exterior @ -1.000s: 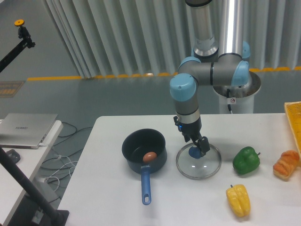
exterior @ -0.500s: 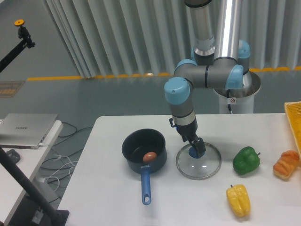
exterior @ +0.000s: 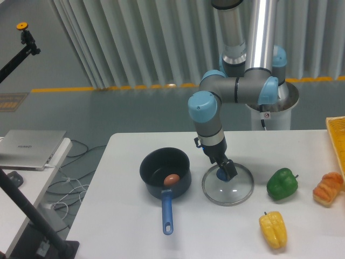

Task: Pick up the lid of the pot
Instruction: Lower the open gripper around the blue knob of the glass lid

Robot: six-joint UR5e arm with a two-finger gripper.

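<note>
- Clear glass, round, with a thin grey rim, the pot lid lies on the white bench, its blue knob facing up.
- The bench's white shows through the glass, and a few pale highlights sit on it.
- The tool reaches down at a tilt over the lid's far part, its dark fingers right at the knob and partly covering it. Whether they stand apart or grip the knob cannot be told.
- The lid's rim shows nearly whole, with the near arc in full view of the camera.
- On the camera's left, a narrow strip of bench separates the lid from the dark pot, which holds a reddish-brown oval item. The pot's blue handle points toward the camera.
- On the camera's right, a green pepper sits near the lid, a little apart from it.
- A yellow pepper lies farther off, nearer the camera.
- Behind the lid, white bench runs to the straight back edge; in front, it continues toward the camera.
</note>
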